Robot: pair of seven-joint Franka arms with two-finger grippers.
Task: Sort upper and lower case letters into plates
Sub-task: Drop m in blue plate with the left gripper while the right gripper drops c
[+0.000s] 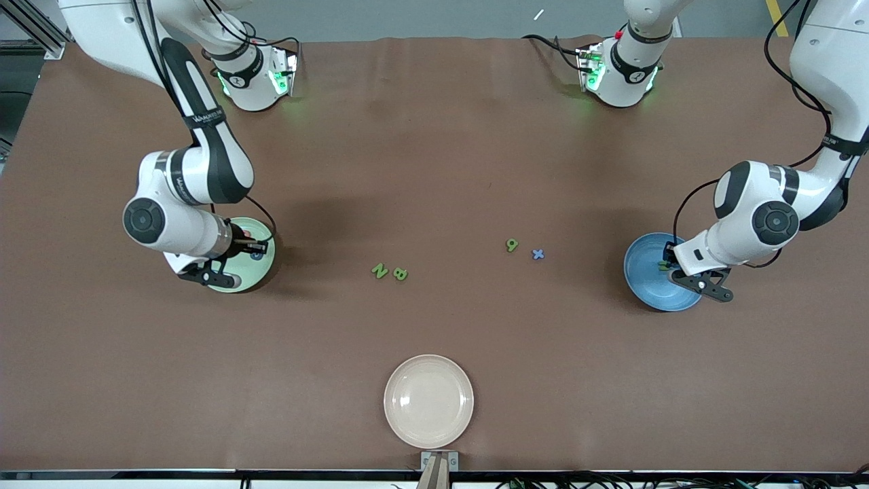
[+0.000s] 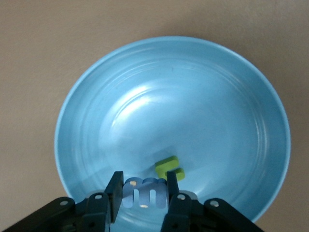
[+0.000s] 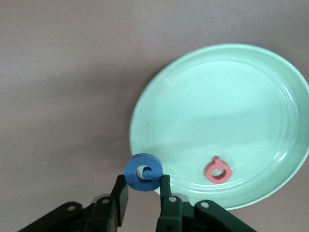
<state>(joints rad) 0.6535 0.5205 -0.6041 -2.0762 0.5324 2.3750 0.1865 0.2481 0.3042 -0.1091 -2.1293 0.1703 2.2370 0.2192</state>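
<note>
My left gripper is over the blue plate at the left arm's end of the table. It is shut on a blue letter "m", held low over the plate. A green letter lies in that plate. My right gripper is over the pale green plate at the right arm's end. It is shut on a round blue letter above the rim of that plate. A red letter lies in it. Two green letters, another green one and a blue "x" lie mid-table.
A cream-white dish stands by the table edge nearest the front camera, with nothing in it. Both arm bases stand at the farthest edge of the brown table.
</note>
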